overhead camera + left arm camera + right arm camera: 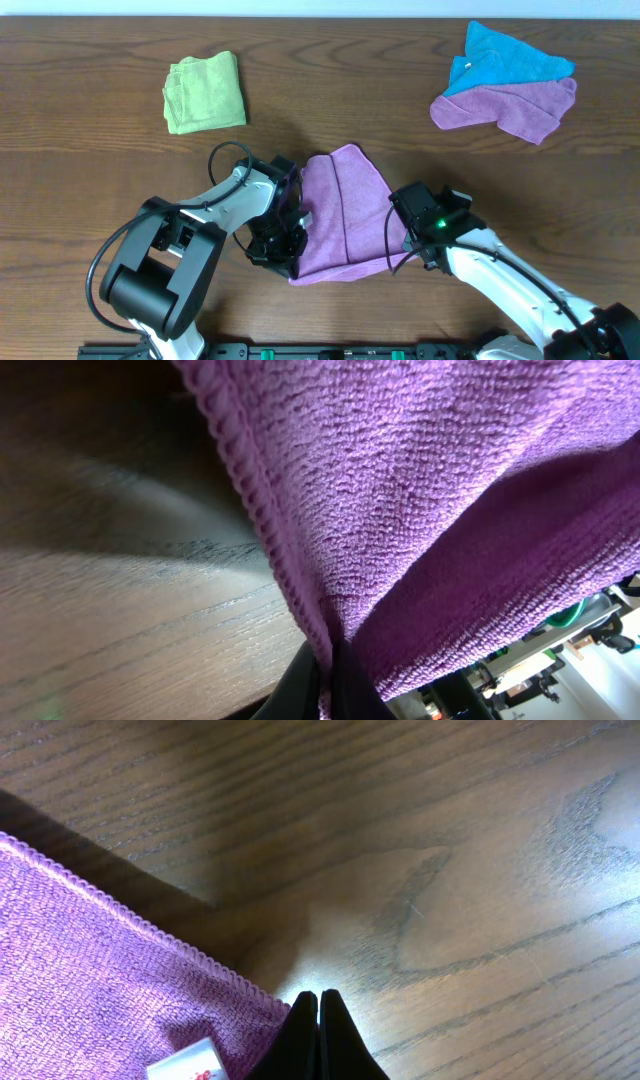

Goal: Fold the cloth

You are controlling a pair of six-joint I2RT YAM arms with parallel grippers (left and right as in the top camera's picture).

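Observation:
The cloth (pixel 340 215), a magenta-purple towel, lies partly raised in the middle of the table between both arms. My left gripper (pixel 290 240) is at its left edge. In the left wrist view the cloth (pixel 420 490) hangs close over the lens, and its hemmed edge is pinched in the shut left gripper (pixel 325 680). My right gripper (pixel 400 255) sits at the cloth's lower right corner. In the right wrist view that gripper (pixel 319 1002) is shut, tips together on bare wood. The cloth (pixel 90 970) corner, with its white label (pixel 185 1063), ends against the left finger; none shows between the tips.
A folded light green cloth (pixel 205 92) lies at the back left. At the back right a blue cloth (pixel 505 58) lies on a duller lavender cloth (pixel 510 105). Bare wooden table (pixel 100 170) surrounds the arms.

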